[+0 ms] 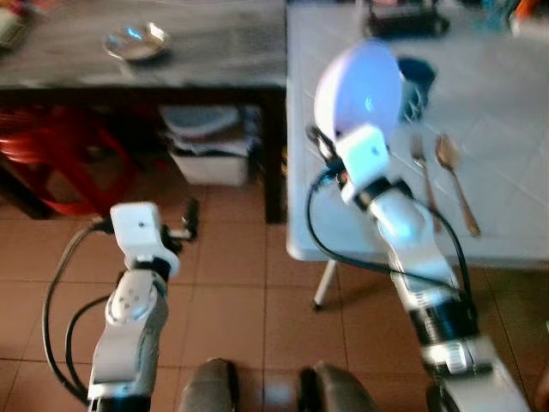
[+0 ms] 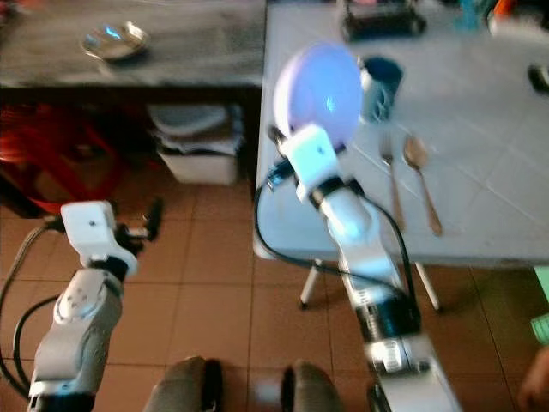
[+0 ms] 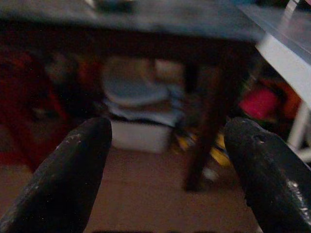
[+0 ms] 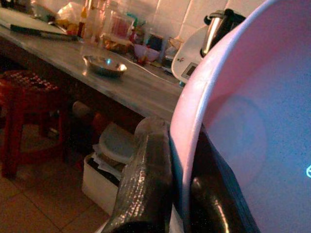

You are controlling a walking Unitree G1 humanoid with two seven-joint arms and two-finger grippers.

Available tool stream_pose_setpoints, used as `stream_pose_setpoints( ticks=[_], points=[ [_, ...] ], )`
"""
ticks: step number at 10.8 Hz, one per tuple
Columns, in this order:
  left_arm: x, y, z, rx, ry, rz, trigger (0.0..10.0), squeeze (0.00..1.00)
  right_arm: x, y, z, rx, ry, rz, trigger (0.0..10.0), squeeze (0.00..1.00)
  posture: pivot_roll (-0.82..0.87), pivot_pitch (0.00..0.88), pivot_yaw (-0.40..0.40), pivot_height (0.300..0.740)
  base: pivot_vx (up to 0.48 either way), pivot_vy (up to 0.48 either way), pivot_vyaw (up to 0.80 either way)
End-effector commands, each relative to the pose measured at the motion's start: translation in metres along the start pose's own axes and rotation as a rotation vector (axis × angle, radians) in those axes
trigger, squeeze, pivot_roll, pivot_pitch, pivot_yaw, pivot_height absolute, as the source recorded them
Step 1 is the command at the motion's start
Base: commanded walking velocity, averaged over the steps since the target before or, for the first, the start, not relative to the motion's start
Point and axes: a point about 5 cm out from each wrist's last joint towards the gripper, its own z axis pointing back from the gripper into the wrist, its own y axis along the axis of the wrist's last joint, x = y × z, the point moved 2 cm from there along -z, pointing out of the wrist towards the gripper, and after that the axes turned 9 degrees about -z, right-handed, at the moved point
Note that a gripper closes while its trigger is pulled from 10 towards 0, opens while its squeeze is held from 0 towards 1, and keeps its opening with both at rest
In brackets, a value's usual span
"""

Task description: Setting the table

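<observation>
Right wrist view: a pale plate (image 4: 243, 121) is seen pinched edge-on by the right end effector (image 1: 339, 142), held above the white bench (image 1: 506, 129). Beyond it, the fork (image 1: 422, 172), spoon (image 1: 455, 180) and blue cup (image 1: 418, 81) could be struck if it is lowered tilted. The left end effector (image 3: 170, 165) is released, moving.

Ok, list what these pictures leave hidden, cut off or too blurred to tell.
- Blue cup: partly hidden in the eye views behind the plate that the right gripper holds on edge.
- Dark item at the white table's far edge: cut off by the frame and blurred.
- Stack on the bin under the dark table: too dim in the left wrist view to identify.
</observation>
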Motion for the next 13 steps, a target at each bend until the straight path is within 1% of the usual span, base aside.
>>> stream_pose_setpoints(
  ticks=[1, 2, 3, 4, 5, 6, 7, 9, 10, 12, 13],
  points=[
    [-0.015, -0.007, 0.001, -0.020, 0.069, -0.027, 10.0, 0.00, -0.005, 0.008, 0.002, 0.032, -0.014, -0.036, 0.0, 0.00, -0.02, 0.037, 0.037, 0.740, 0.000, 0.480, 0.00],
    [-0.015, -0.011, 0.002, -0.039, 0.039, -0.053, 10.0, 0.00, -0.007, 0.002, 0.010, 0.020, -0.059, -0.053, 0.8, 0.00, -0.02, 0.029, 0.043, 0.740, 0.000, 0.480, 0.00],
    [-0.012, -0.013, 0.007, -0.027, 0.040, -0.116, 10.0, 0.00, -0.003, -0.003, 0.022, -0.002, -0.126, -0.070, 2.0, 0.00, -0.01, 0.018, 0.039, 0.740, 0.000, 0.480, 0.00],
    [-0.009, -0.016, 0.012, -0.023, 0.038, -0.122, 10.0, 0.00, 0.000, -0.009, 0.033, -0.027, -0.174, -0.077, 6.9, 0.00, -0.02, 0.017, 0.041, 0.740, 0.000, 0.480, 0.00],
    [-0.008, -0.020, 0.014, -0.027, 0.044, -0.120, 10.0, 0.00, 0.002, -0.014, 0.039, -0.050, -0.196, -0.080, 10.0, 0.00, -0.02, 0.017, 0.041, 0.740, 0.000, 0.480, 0.00],
    [-0.005, -0.016, 0.012, -0.009, 0.036, -0.129, 10.0, 0.00, 0.001, -0.012, 0.038, -0.047, -0.196, -0.079, 10.0, 0.00, -0.02, 0.025, 0.044, 0.740, 0.000, 0.480, 0.00],
    [-0.001, -0.008, 0.006, 0.022, 0.016, -0.148, 10.0, 0.00, 0.001, -0.009, 0.034, -0.035, -0.200, -0.080, 10.0, 0.00, -0.02, 0.025, 0.042, 0.740, 0.000, 0.480, 0.00],
    [-0.002, -0.003, 0.003, 0.051, 0.017, -0.165, 10.0, 0.00, 0.002, -0.009, 0.035, -0.037, -0.217, -0.082, 10.0, 0.00, -0.01, 0.026, 0.035, 0.740, 0.000, 0.465, 0.00],
    [-0.001, -0.004, 0.005, 0.055, 0.017, -0.192, 10.0, 0.00, -0.001, -0.010, 0.039, -0.044, -0.217, -0.086, 10.0, 0.00, -0.01, 0.030, 0.034, 0.740, 0.289, 0.386, 0.00],
    [-0.001, -0.008, 0.009, 0.040, 0.029, -0.202, 10.0, 0.00, 0.000, -0.010, 0.040, -0.046, -0.222, -0.092, 10.0, 0.00, -0.01, 0.032, 0.039, 0.740, 0.351, 0.326, 0.00],
    [0.002, -0.014, 0.015, 0.018, 0.026, -0.224, 10.0, 0.00, 0.005, -0.012, 0.046, -0.056, -0.248, -0.073, 10.0, 0.00, -0.01, 0.033, 0.041, 0.740, 0.469, 0.000, 0.00]
  ],
)
